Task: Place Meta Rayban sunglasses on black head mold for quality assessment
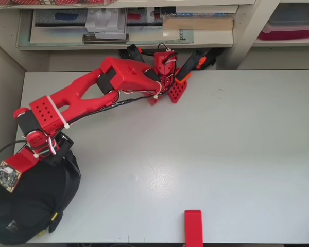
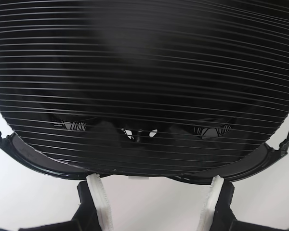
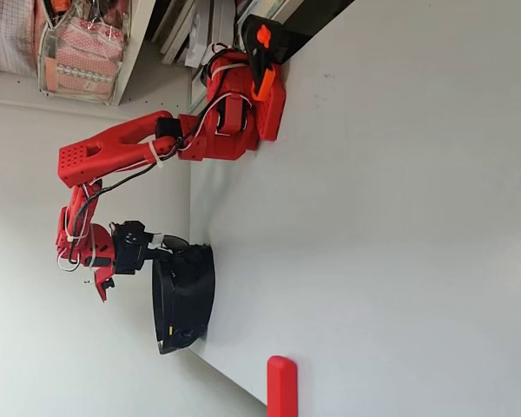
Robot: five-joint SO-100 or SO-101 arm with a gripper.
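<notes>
While the wrist view looks straight down past its own two white-padded fingers [image 2: 100, 202], the gripper [image 2: 154, 204] stands with those pads spread apart and nothing between them, just short of the dark curved front of the sunglasses [image 2: 48, 163]. That frame sits across the ribbed black head mold [image 2: 144, 72], which fills nearly the whole picture, and the two lenses show faintly through the ribbing, with the temples running off along both sides. Pull back to the sideways fixed view and there is the gripper [image 3: 161, 252] hovering right at the top of the head mold [image 3: 187, 295], which rests at the table's [image 3: 399, 217] edge; the glasses look like a thin dark line there, hard to make out. A small red block [image 3: 281, 387] lies on the table near the mold. From overhead, the red arm [image 1: 87, 98] stretches from its base at the back of the table down to the lower left corner, where the head mold [image 1: 31, 200] sits, a yellow tip visible at its side.
</notes>
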